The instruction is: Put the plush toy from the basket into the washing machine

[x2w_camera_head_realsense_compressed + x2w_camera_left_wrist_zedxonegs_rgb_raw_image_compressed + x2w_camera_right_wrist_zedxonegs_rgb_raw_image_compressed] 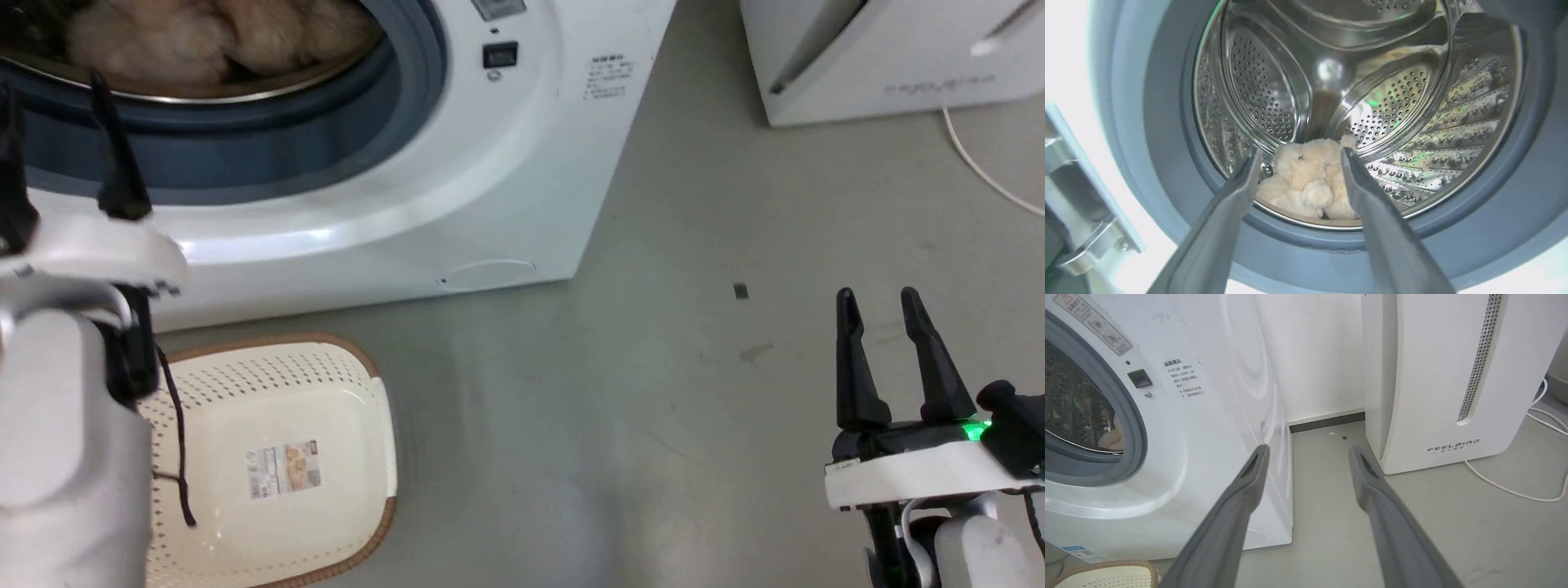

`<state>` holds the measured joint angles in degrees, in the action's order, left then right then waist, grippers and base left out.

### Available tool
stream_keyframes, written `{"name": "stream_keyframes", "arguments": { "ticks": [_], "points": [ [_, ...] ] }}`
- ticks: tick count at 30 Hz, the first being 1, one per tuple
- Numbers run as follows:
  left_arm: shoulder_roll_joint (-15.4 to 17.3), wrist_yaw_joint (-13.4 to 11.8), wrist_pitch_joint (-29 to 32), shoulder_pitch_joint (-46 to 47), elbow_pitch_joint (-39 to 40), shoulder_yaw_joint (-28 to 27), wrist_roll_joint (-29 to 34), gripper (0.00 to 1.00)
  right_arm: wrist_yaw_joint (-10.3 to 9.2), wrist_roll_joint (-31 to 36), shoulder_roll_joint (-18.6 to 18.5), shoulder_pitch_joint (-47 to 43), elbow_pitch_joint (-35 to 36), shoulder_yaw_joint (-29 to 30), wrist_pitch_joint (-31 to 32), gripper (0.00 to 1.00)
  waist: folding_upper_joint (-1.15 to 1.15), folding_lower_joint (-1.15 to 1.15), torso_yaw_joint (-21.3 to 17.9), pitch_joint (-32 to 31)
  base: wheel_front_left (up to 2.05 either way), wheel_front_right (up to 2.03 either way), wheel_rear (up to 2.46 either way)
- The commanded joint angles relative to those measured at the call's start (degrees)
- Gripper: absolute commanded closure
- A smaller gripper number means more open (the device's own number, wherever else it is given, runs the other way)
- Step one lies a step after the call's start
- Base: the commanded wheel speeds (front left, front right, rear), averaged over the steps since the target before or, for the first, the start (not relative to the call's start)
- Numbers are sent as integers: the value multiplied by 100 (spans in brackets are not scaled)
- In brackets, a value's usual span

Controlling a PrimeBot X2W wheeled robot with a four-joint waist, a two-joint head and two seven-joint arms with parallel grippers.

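fluffy cream plush toy [1310,183] — round-eared, slumped

Bare, evenly lit room corner.
Just right of the right tool [1308,448] stands a white FEELBIRD appliance [1453,375] on smooth grey floor [1331,506]; a white cable [1527,496] trails beside it, white wall [1314,355] behind.

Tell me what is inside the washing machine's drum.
The plush toy lies low in the steel drum of the washing machine, near the door ring. Whatever is beneath the toy is covered.
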<state>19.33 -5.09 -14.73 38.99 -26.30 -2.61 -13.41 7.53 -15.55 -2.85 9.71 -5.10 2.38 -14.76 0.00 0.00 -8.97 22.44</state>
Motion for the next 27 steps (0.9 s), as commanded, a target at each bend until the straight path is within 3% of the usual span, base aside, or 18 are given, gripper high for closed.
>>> {"name": "stream_keyframes", "arguments": {
  "ticks": [1, 17, 27],
  "points": [
    [-88, -16, -27, -248, 164, -58, 77, 0, -4, 60, -3, -79, 74, -36, -24, 0, 0, 0, 177, -280, 0, 0, 0],
    [-1123, 205, -27, -2595, 1397, -482, 738, 0, -4, 450, -3, -682, 533, -302, -24, 0, 0, 0, 704, -1602, 0, 0, 0],
    [-1312, 722, -27, -3540, 1586, -366, 997, 0, -4, 539, -3, -1076, 587, -259, -24, 0, 0, 0, 914, -2092, 0, 0, 0]
  ]
}}
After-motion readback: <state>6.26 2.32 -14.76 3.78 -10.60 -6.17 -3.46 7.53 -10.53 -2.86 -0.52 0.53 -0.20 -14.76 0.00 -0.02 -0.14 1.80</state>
